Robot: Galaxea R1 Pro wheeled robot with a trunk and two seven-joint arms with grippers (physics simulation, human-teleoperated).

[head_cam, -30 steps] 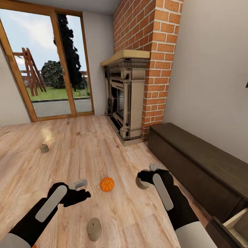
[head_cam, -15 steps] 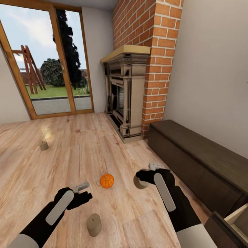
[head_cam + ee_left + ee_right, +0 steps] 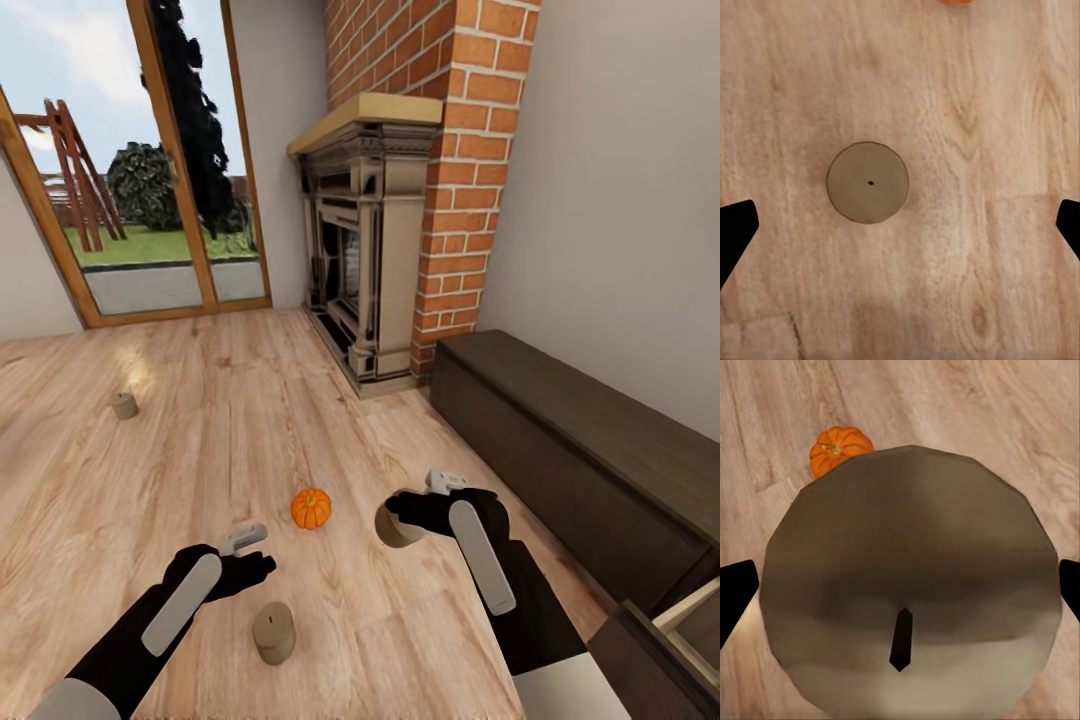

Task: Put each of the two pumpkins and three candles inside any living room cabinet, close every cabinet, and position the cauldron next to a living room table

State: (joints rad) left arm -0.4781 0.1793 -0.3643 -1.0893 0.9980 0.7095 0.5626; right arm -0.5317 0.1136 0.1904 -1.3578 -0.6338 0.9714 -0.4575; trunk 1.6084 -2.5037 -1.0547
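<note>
My right gripper (image 3: 408,512) is shut on a cream-beige candle (image 3: 390,527), held above the plank floor; the right wrist view shows that candle (image 3: 911,585) up close between the fingers. A small orange pumpkin (image 3: 311,508) (image 3: 840,448) sits on the floor between my two hands. My left gripper (image 3: 248,556) hangs open just above and beside a second candle (image 3: 273,632), whose round top (image 3: 867,182) lies between the wide-apart fingers in the left wrist view. A third candle (image 3: 125,405) stands far off to the left. The long dark-brown cabinet (image 3: 580,450) runs along the right wall.
An ornate fireplace surround (image 3: 365,240) and a brick chimney (image 3: 450,150) stand ahead, with glazed wooden doors (image 3: 140,170) at the back left. At the bottom right a cabinet panel (image 3: 650,660) stands open, close to my right arm.
The camera has shifted a little. My left gripper has moved nearer to the floor candle and now hangs over it. The right gripper still holds its candle.
</note>
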